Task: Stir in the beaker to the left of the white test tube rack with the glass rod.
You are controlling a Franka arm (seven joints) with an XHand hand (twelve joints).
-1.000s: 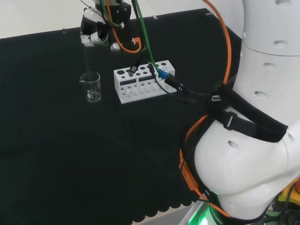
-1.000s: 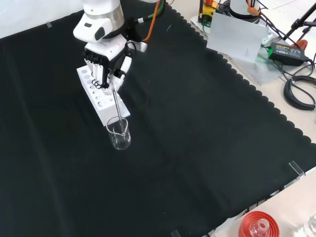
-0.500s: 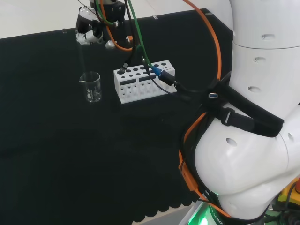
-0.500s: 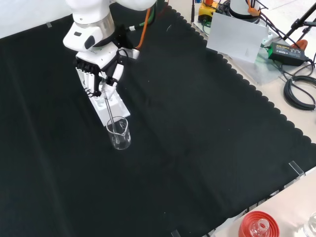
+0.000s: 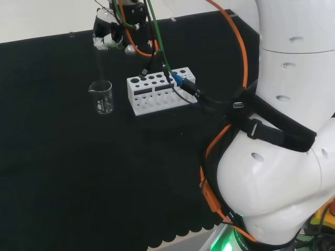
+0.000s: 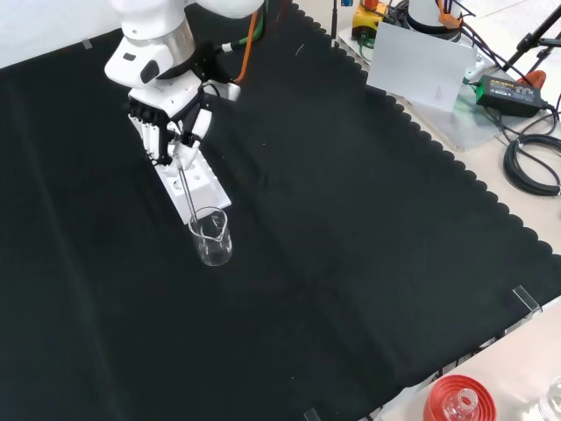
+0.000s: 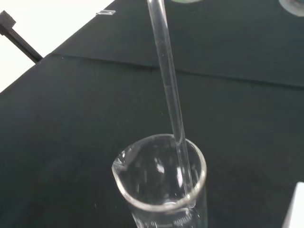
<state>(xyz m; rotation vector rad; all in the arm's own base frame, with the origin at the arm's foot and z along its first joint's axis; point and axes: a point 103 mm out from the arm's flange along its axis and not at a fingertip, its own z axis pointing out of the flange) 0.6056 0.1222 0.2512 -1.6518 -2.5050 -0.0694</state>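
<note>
Hand: up over the test tube rack in the front view, the hand [image 6: 166, 118] hangs from the white arm, palm down, above and beyond the beaker.
Fingers: curled in around the top of the glass rod, the thumb pinching it from the side; that rod is gripped, no question.
Glass rod: the glass rod [image 6: 188, 195] runs down from the fingers on a slant and drops into the beaker's mouth. In the wrist view the glass rod [image 7: 170, 102] crosses the rim and leans against the inner wall on the side away from the spout, its lower end inside the glass.
Beaker: a clear beaker [image 6: 211, 238] stands upright on the black cloth. In the head view the beaker [image 5: 102, 97] sits just to the left of the rack, close but not touching. From the wrist, the beaker [image 7: 161, 187] shows its round rim and small pouring lip; whether there is any liquid in it, I cannot tell.
Rack: the white test tube rack [image 5: 157, 90] lies lengthwise on the surface, dark round holes on top; in the front view the white test tube rack [image 6: 197, 180] is partly behind the hand, just beyond the beaker.
Surface: the surface [image 6: 351, 246] is draped in black cloth with a scalloped edge.
Cables: orange and green cables [image 5: 152, 36] trail from the wrist down over the rack in the head view.
</note>
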